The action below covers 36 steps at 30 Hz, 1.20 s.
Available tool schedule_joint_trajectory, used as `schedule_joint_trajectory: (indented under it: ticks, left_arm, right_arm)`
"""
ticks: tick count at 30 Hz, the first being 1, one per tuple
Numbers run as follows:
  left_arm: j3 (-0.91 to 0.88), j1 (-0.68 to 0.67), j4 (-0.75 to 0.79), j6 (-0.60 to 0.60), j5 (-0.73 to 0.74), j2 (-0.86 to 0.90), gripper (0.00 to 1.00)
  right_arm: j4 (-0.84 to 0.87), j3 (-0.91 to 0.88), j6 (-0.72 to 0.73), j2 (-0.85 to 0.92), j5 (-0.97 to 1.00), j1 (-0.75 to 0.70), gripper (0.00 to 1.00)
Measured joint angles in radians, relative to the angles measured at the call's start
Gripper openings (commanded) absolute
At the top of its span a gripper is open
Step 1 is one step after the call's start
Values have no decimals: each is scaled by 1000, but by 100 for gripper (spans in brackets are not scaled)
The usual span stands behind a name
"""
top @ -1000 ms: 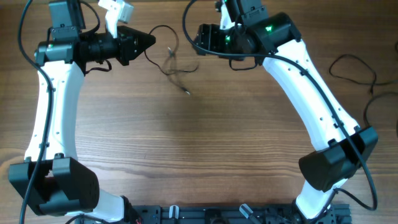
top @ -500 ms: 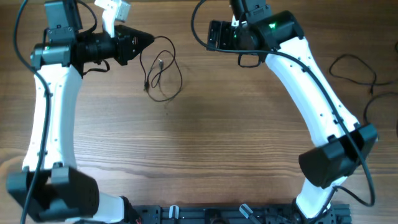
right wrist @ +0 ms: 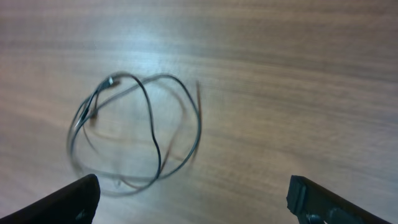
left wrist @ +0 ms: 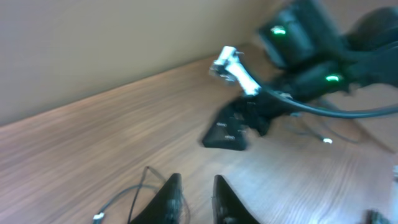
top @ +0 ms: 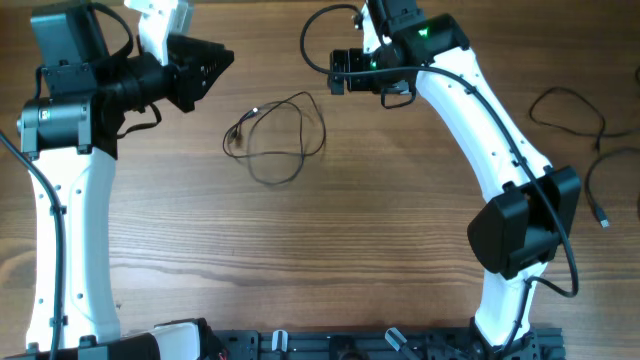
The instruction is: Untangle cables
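left claw: open just a crack, nothing between the fingers, touching nothing
right claw: spread really wide, empty, up off the table
cord loop: thin black, lying loose and flat near the table's far edge, between the two claws, touching neither
other cords: over by the right edge, well apart from the loop

Left tool, jaws narrowly parted and empty, over wooden worktop; thin black cable at lower left; right tool blurred beyond.
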Motion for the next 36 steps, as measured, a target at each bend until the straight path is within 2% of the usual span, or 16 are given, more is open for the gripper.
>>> schedule_joint_trajectory:
  ticks: [2, 8, 12, 20, 28, 36]
  left_arm:
    - [0, 0, 9, -41, -64, 0, 44]
    - [0, 0, 18, -110, -274, 0, 47]
    - [0, 3, 14, -123, -341, 0, 48]
    - [0, 21, 10, -151, -381, 0, 54]
    - [0, 21, 5, -162, -385, 0, 54]
    - [0, 21, 3, -163, -385, 0, 55]
  right_arm:
    - [-9, 0, -12, 0, -22, 6, 100]
    - [-27, 0, -17, 3, -106, 15, 99]
    - [-43, 0, -18, 22, -118, 32, 100]
    - [-24, 0, -18, 118, -122, 103, 99]
    - [58, 0, -17, 207, -126, 147, 93]
    - [83, 0, -17, 297, -137, 148, 92]
